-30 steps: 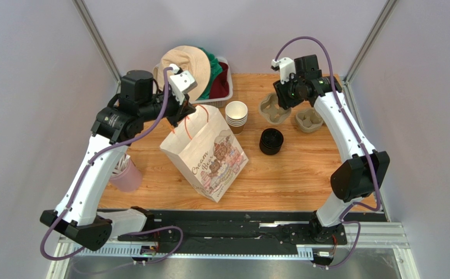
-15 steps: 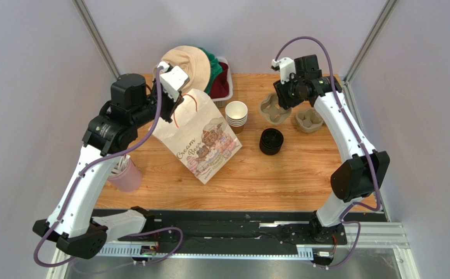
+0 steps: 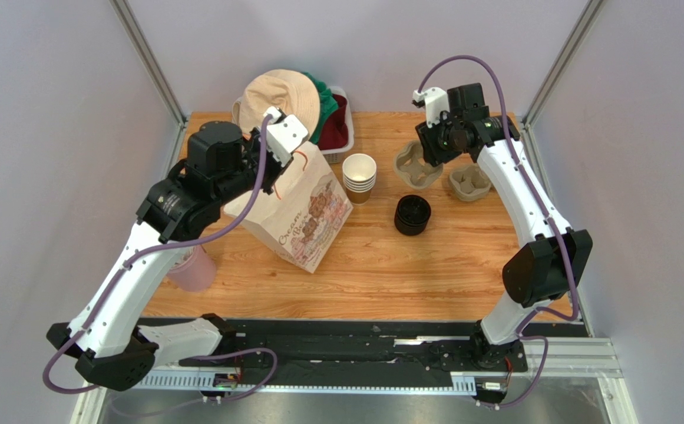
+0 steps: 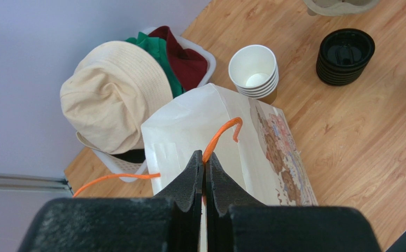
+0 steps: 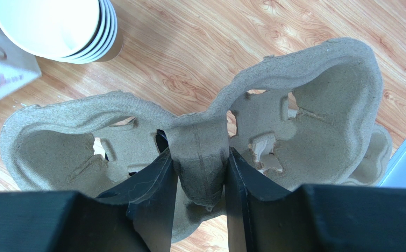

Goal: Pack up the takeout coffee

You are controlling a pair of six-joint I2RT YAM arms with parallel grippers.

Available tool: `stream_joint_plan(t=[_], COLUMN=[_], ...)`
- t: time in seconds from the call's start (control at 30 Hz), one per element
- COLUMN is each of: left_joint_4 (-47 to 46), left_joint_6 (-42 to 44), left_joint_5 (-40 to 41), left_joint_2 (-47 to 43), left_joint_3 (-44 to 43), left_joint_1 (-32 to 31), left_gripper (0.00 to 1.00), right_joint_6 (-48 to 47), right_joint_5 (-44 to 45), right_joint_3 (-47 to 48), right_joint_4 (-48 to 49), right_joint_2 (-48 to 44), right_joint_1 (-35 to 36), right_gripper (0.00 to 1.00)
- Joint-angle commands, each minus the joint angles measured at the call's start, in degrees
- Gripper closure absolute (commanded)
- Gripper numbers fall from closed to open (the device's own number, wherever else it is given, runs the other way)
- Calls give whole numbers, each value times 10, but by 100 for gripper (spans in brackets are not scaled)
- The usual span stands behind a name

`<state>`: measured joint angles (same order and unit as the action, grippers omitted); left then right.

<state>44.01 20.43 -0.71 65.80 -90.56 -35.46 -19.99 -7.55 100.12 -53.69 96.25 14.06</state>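
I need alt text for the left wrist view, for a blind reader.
The left gripper pinches the orange handle of a white paper bag. Behind it lie a beige hat, stacked paper cups and black lids.

"Cream" script on paper bag (image 3: pixel 305 208)

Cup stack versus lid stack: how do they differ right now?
The cup stack is white inside with brown sides; the lid stack is all black. The cup stack stands right beside the paper bag; the lid stack stands apart, farther to the right. Both stand upright on the table, ungripped.
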Motion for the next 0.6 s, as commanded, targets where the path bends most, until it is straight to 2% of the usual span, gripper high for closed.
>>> stream_joint_plan(t=[0.0,0.03,0.13,0.17,0.27,0.57], left_joint_4=[-3,-2,-1,1,1,31], left_joint_6=[17,15,8,8,2,-16], left_joint_5=[31,29,20,17,11,-161], left_joint_2=[13,16,23,24,21,-11], left_joint_3=[1,0,-2,-3,-10,-37], left_joint_1=[-15,-18,-22,-22,-22,-22], left_gripper=[100,100,82,62,39,25], right_joint_6=[-6,-6,-6,-7,-8,-8], right_joint_5=[5,6,7,8,11,14], right_joint_3=[0,0,0,0,1,2], right_joint_4=[23,22,23,23,23,23], right_joint_2=[-8,-8,-9,-9,-11,-21], right_joint_1=[1,2,2,2,2,2], right_gripper=[68,68,68,68,68,68])
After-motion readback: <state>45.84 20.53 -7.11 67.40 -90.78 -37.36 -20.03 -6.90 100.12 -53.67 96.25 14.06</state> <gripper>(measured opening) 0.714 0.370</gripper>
